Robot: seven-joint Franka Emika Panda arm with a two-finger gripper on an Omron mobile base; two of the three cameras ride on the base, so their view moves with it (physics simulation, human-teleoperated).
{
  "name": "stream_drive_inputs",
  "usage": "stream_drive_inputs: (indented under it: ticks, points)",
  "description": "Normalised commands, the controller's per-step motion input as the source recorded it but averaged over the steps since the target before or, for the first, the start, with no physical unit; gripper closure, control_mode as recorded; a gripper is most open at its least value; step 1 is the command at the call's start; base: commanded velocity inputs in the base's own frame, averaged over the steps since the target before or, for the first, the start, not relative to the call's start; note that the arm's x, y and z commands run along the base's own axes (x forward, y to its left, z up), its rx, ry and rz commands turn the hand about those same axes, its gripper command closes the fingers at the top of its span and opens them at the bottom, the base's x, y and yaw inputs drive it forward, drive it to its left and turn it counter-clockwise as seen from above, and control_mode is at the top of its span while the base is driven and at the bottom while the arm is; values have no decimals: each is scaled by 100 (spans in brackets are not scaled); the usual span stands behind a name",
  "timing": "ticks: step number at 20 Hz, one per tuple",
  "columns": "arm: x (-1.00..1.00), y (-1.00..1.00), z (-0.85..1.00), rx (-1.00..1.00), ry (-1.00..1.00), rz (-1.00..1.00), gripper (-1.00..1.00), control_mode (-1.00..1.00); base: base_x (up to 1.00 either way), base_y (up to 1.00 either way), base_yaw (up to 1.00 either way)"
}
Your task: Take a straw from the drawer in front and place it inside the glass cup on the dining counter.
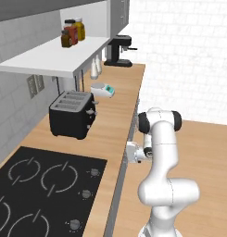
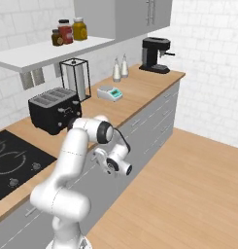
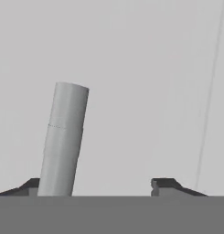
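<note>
Two-finger gripper [image 3: 96, 185] pressed close against a flat light grey drawer front [image 3: 141, 82], below the edge of the wooden counter [image 1: 116, 120]. In the hand view, dark fingertips [image 3: 166, 185] standing well apart, a grey cylindrical bar handle [image 3: 63, 139] rising just beside the left tip; contact not clear. Nothing clamped. White arm [image 2: 72, 160] folded low in front of the grey drawer fronts. On the counter: black hob [image 1: 40, 185] near, black four-slot toaster [image 1: 72, 113] beyond it, small white kitchen scale [image 1: 102, 89] farther, black coffee machine [image 1: 119, 51] at the far end. Jars [image 2: 67, 31] on the white shelf.
</note>
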Motion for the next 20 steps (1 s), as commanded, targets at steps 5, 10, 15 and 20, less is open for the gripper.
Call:
stream_drive_inputs:
  ticks: [5, 10, 15, 20]
  points:
    - [-53, -23, 3, 0, -7, 0, 100, -100, 0, 0, 0]
    - [-67, -70, 14, 0, -5, 0, 100, -100, 0, 0, 0]
    - [-66, -100, 26, 0, 0, 0, 100, -100, 0, 0, 0]
    - [-43, -100, 41, 0, 0, 0, 100, -100, 0, 0, 0]
